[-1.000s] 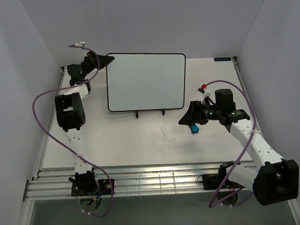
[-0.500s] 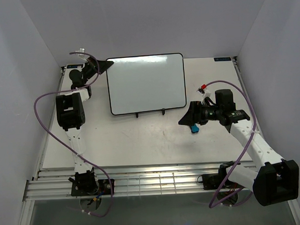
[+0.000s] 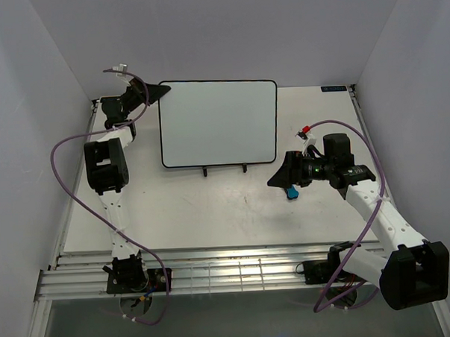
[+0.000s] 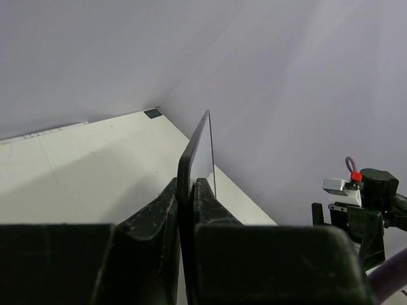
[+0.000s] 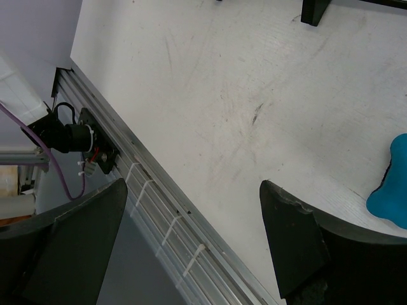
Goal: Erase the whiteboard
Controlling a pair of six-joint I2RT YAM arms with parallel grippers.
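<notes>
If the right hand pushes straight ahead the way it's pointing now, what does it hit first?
Probably the bare table: the open right hand tilts down at it. The blue eraser lies off to one side, outside the fingers. Depth is unclear.

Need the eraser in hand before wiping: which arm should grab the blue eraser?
Right. The right gripper is open and hovers just beside the blue eraser. The left gripper is shut on the whiteboard at its far left corner, well away from the eraser.
</notes>
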